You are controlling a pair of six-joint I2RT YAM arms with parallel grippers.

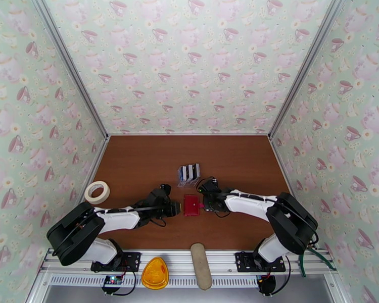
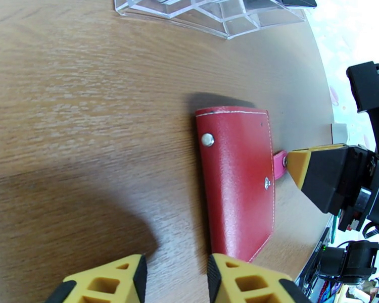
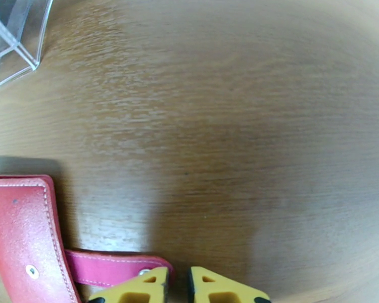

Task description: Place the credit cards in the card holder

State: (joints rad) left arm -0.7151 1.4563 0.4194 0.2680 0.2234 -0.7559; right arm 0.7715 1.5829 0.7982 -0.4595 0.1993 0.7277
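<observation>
We see the card holder [image 1: 191, 205] lying closed and flat on the brown table [image 1: 139, 162], a little nearer than the middle, with one gripper at either side of it. Its red outer face is up and two metal studs show on it. Its pink snap tab [image 3: 108, 267] sticks out flat on the right.

The left gripper [image 1: 178, 208] sits low at the holder's left end. Its yellow fingers [image 2: 103, 281] stand well apart with only bare wood between them, and one fingertip is just beside the holder's corner.

The right gripper [image 1: 204, 202] is at the tip of the tab. Its fingers [image 3: 134, 291] are parted by a narrow slit, and the tab's end lies right against one fingertip. The view is cut off there, so we cannot tell whether the tab reaches in between them or only touches.

The credit cards [image 1: 189, 171], dark and white, stand together in the clear plastic piece [image 2: 225, 18], just beyond the holder on the far side and apart from it. A roll of tape [image 1: 97, 192] lies well off to the left, near the wall.
</observation>
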